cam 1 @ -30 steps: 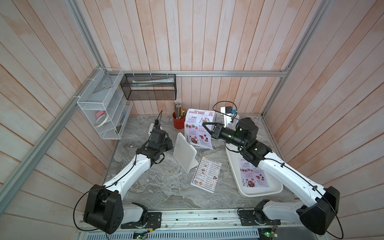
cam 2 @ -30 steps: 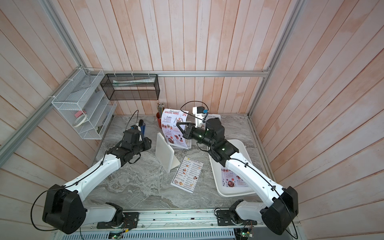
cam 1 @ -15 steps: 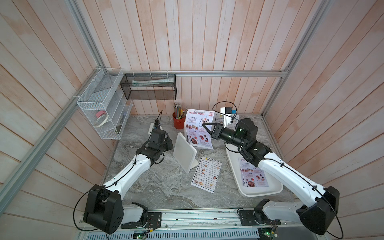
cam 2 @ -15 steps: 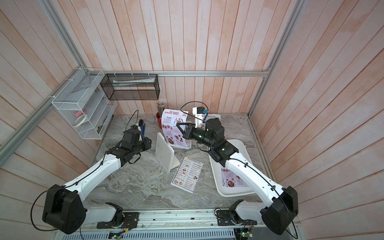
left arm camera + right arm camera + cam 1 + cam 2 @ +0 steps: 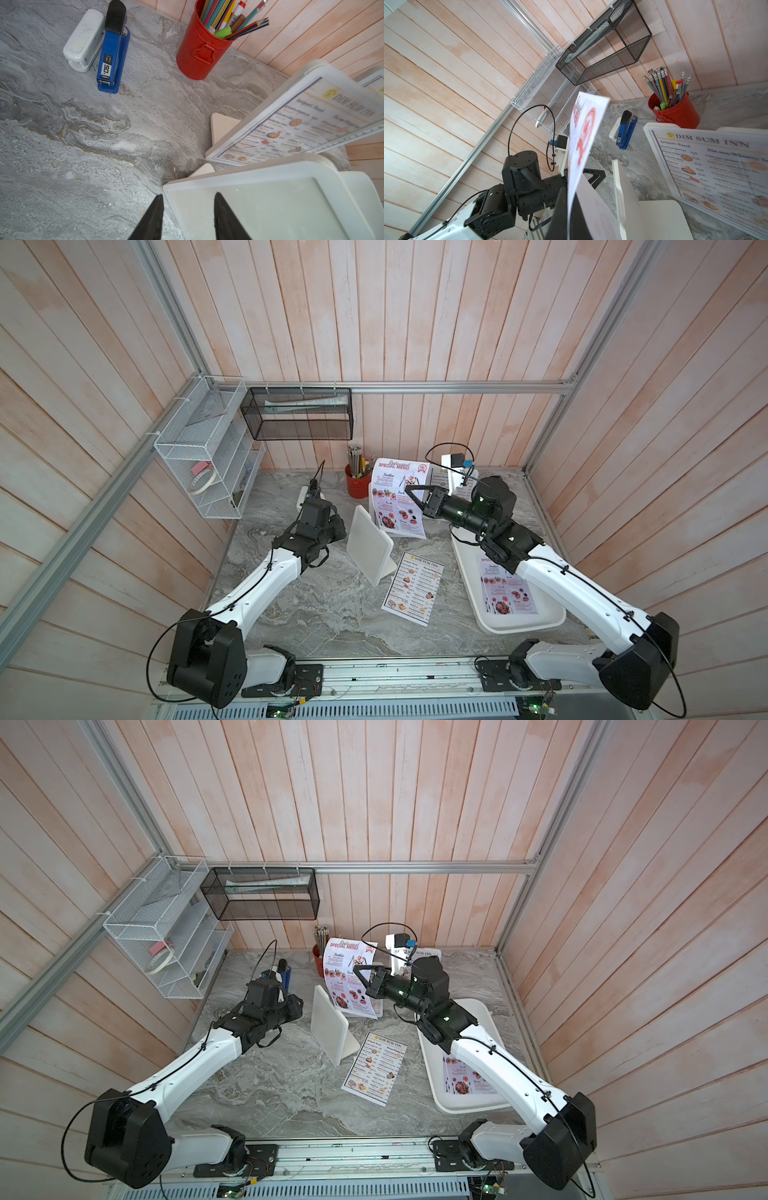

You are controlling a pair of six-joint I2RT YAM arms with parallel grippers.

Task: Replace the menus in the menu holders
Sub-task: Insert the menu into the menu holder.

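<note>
Supporting surface: grey marbled table (image 5: 311,614), walled in by pale wood planks.
Wall racks: white wire rack (image 5: 199,472) and black mesh basket (image 5: 299,414) hang above the far left corner.
Tray: shallow white tray (image 5: 519,624) lies on the table's right side, partly under the right arm.
Empty holder: the empty holder (image 5: 368,547) stands tilted near the table's middle, its face plain white.
Filled holders: the middle holder (image 5: 291,116) shows a DIM SUM INN page just behind the empty one. The back holder (image 5: 428,955) stands by the rear wall.
Held menu: the held SPECIAL MENU sheet (image 5: 395,497) hangs upright in the air in front of the middle holder.
Tray menu: the second SPECIAL MENU sheet (image 5: 509,593) lies flat in the tray.
Loose menu: the loose DIM SUM INN sheet (image 5: 413,591) lies flat on the table between the empty holder and the tray.
Right gripper: the right gripper (image 5: 409,489) is pinched tight on the held sheet's edge.
Left gripper: the left gripper (image 5: 188,217) has its jaws apart, with nothing between them, beside the empty holder. Contact cannot be told.
Desk bits: red pencil cup (image 5: 199,52), blue stapler (image 5: 113,58) and white stapler (image 5: 84,39) sit at the back.
</note>
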